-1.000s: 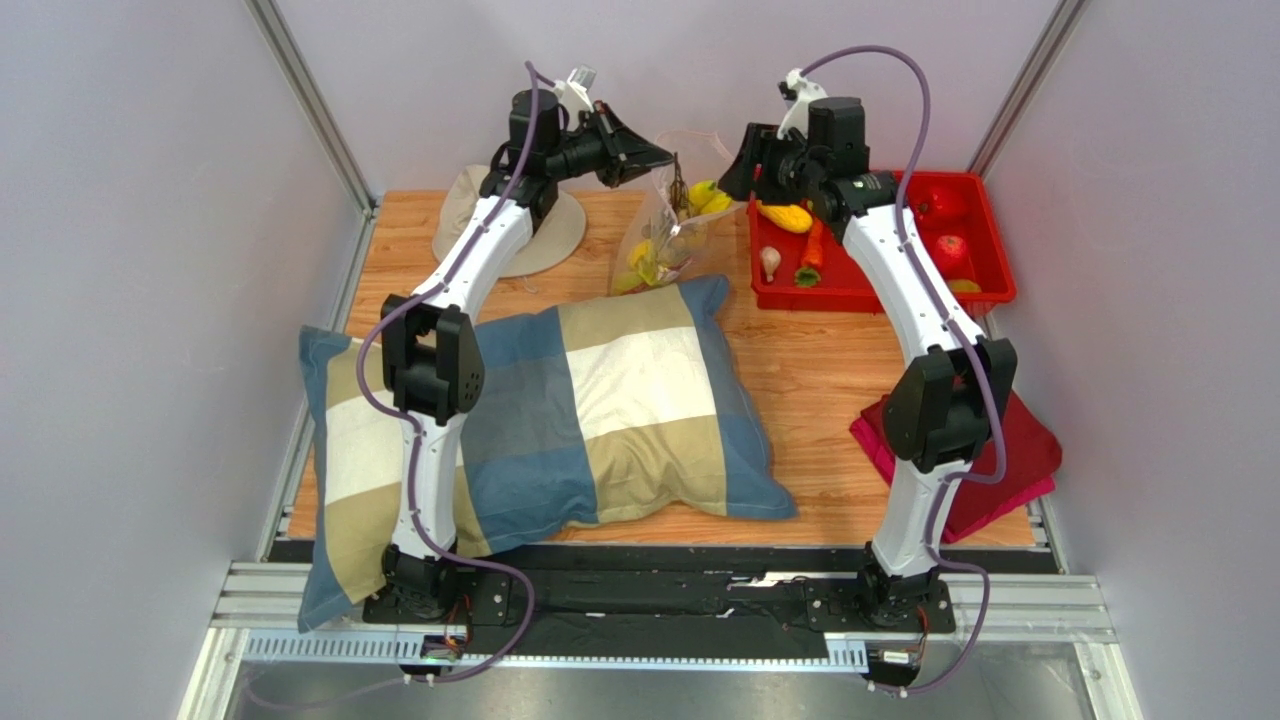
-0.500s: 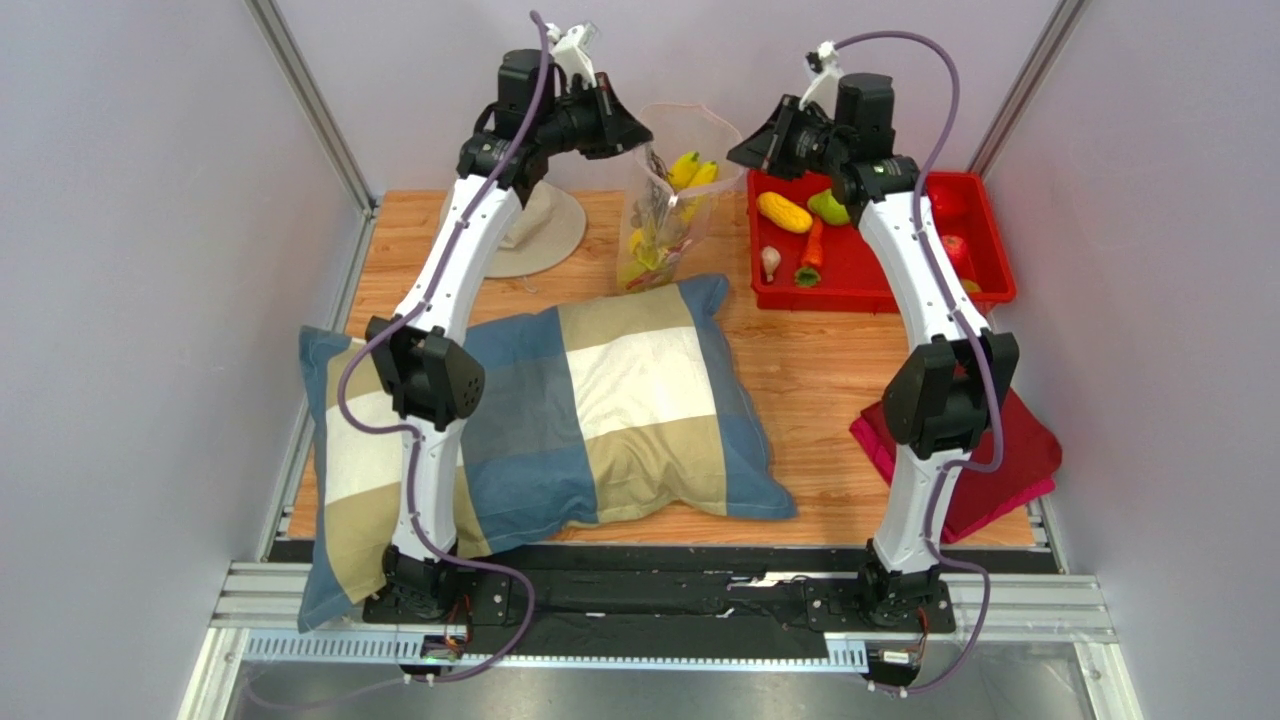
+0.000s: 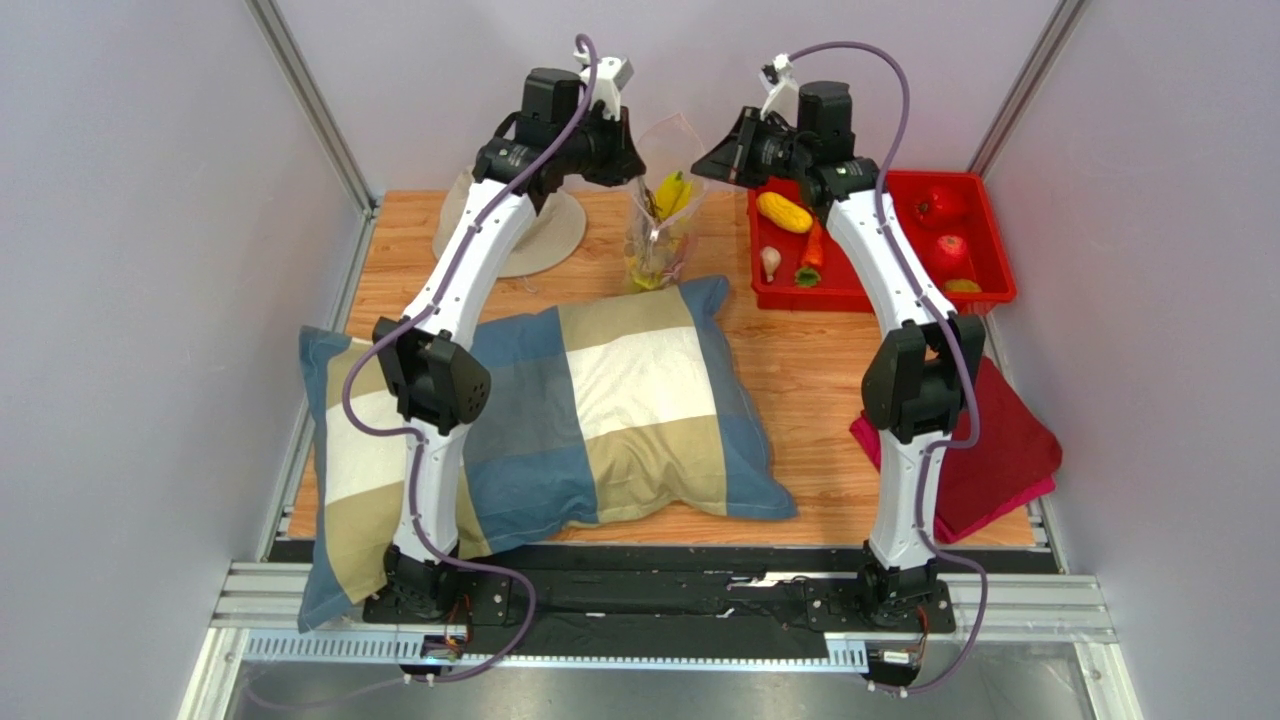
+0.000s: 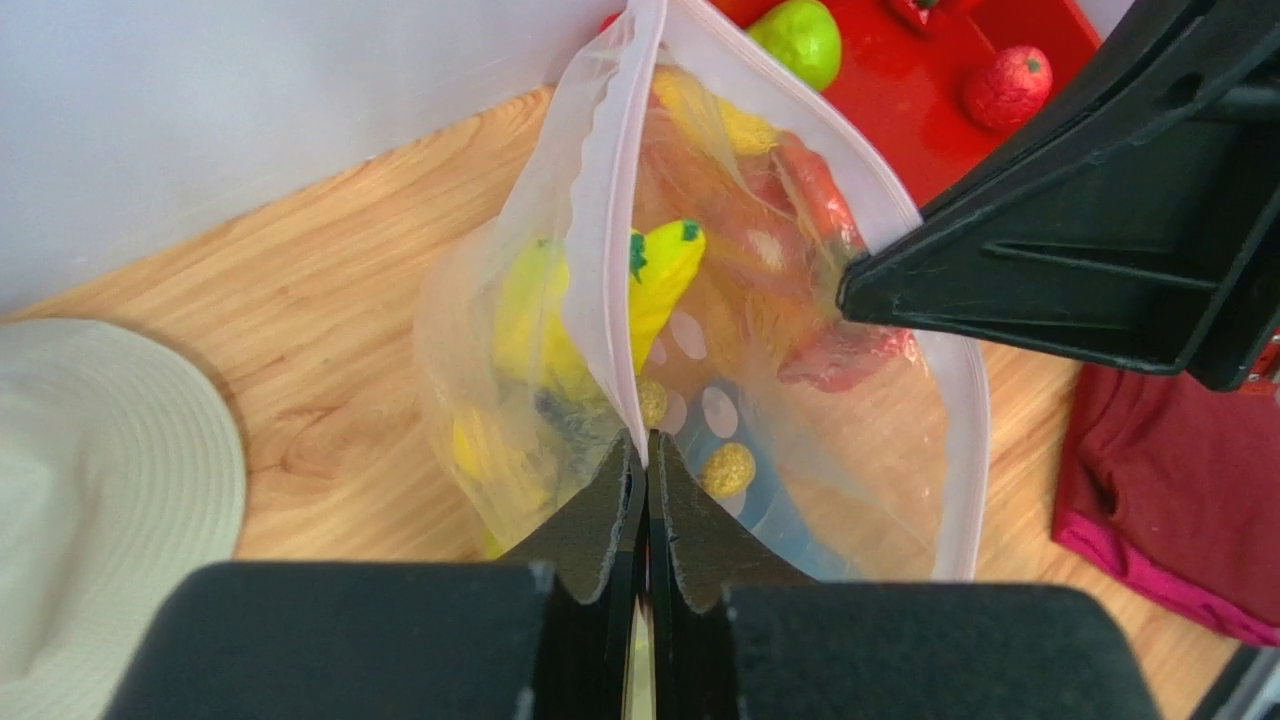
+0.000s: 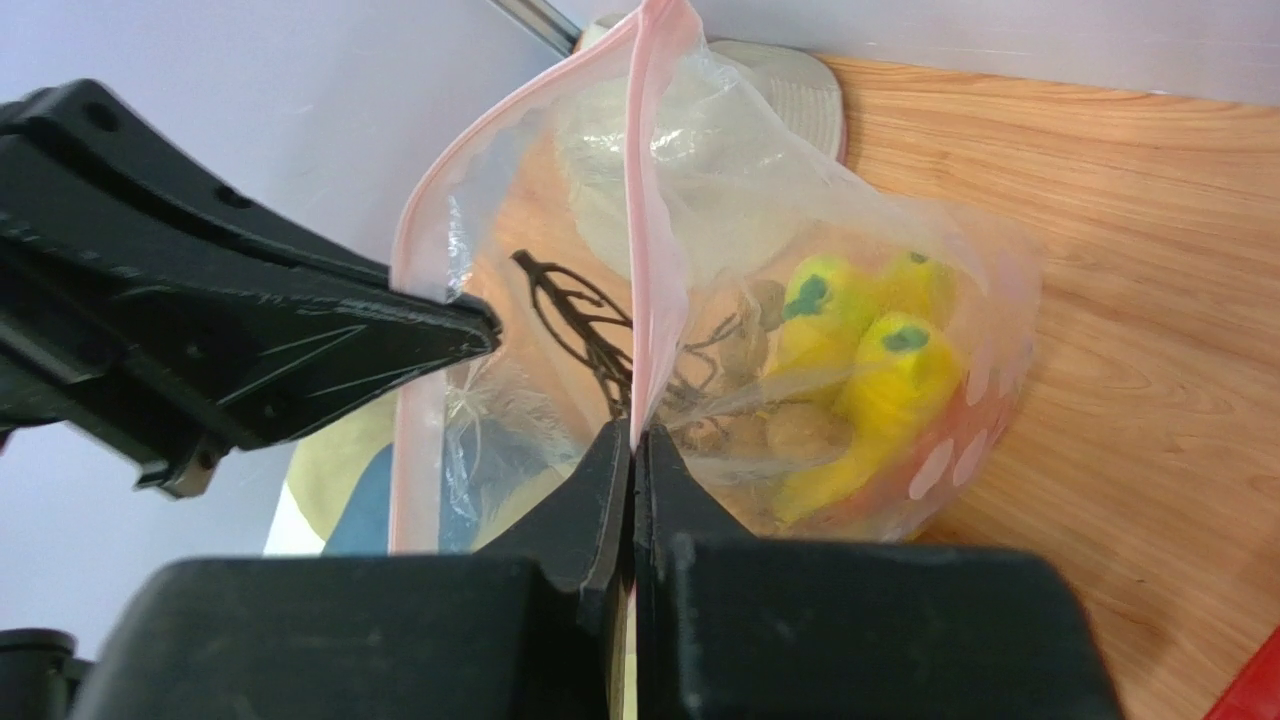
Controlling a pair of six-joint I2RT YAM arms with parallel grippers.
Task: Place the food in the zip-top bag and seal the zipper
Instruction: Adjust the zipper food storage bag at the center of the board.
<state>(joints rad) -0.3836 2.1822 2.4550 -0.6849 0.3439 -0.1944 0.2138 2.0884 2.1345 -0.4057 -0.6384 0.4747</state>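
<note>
Pale grey-lilac walls (image 3: 135, 300), metal corner posts (image 3: 311, 105), light wooden tabletop (image 3: 812, 375), aluminium rail (image 3: 676, 618) along near edge.

Wood tbl (image 3: 812, 375) — pillow (image 3: 601, 405), hat (image 3: 559, 237), red tray (image 3: 819, 296), cloth (image 3: 1010, 435)

The zip-top bag (image 3: 661, 225), food (image 3: 669, 195) inside, hangs behind the pillow (image 3: 601, 405), hat (image 3: 559, 233) to its left, tray (image 3: 992, 210) to its right.

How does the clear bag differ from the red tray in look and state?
The bag is clear and crinkly; the tray is red and opaque. The left gripper and right gripper pinch the bag's mouth; the tray lies untouched on the table. Both hold toy food.
</note>
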